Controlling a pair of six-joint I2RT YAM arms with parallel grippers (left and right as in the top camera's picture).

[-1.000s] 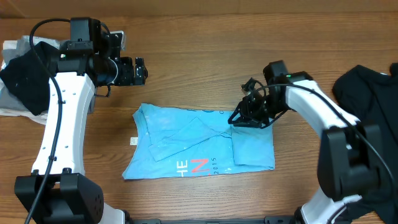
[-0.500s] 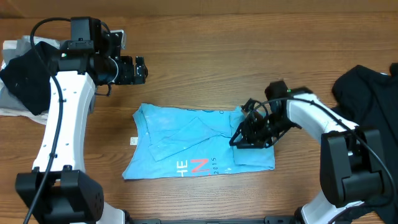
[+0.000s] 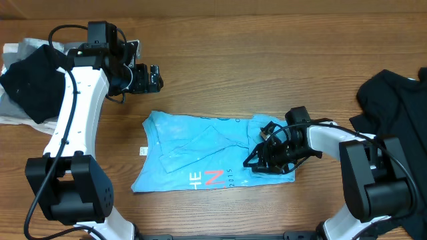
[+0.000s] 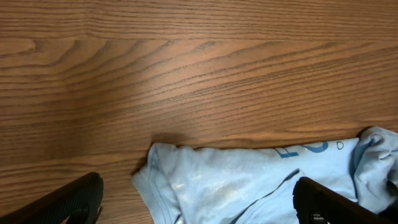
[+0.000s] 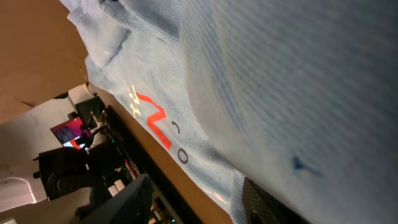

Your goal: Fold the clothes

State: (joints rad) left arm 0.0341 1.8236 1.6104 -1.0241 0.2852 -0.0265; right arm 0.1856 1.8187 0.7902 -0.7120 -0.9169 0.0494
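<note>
- Left fingers [image 3: 158, 79]: released, spread wide, nothing between them. They hang over bare desk [image 3: 220, 67], clear of any cloth.
- Left wrist view: both fingertips [image 4: 71, 200] sit at the lower corners. The upper edge of the light blue T-shirt [image 3: 193, 157] lies ahead of them and between them, flat on the wood, with pale blue print near that edge.
- Right fingers [image 3: 255, 162]: low over the right part of the T-shirt, where the cloth lies doubled over. They are parted.
- Right wrist view: blue fabric fills the right side of the frame close to the lens. The hem and a strip of desk show in the gap between the two fingers, and nothing looks pinched.
- Coral-red and white lettering [image 3: 213, 177] sits just ahead of the right fingertips, along the shirt's near hem.
- T-shirt as a whole: lying on the desk between the two arms, one sleeve turned in across the body.
- Black garment [image 3: 393, 100]: heaped behind the right fingers, well apart from them, at the desk's right edge.
- Dark cloth on a pale cloth [image 3: 30, 80]: behind the left fingers, at the desk's left edge.
</note>
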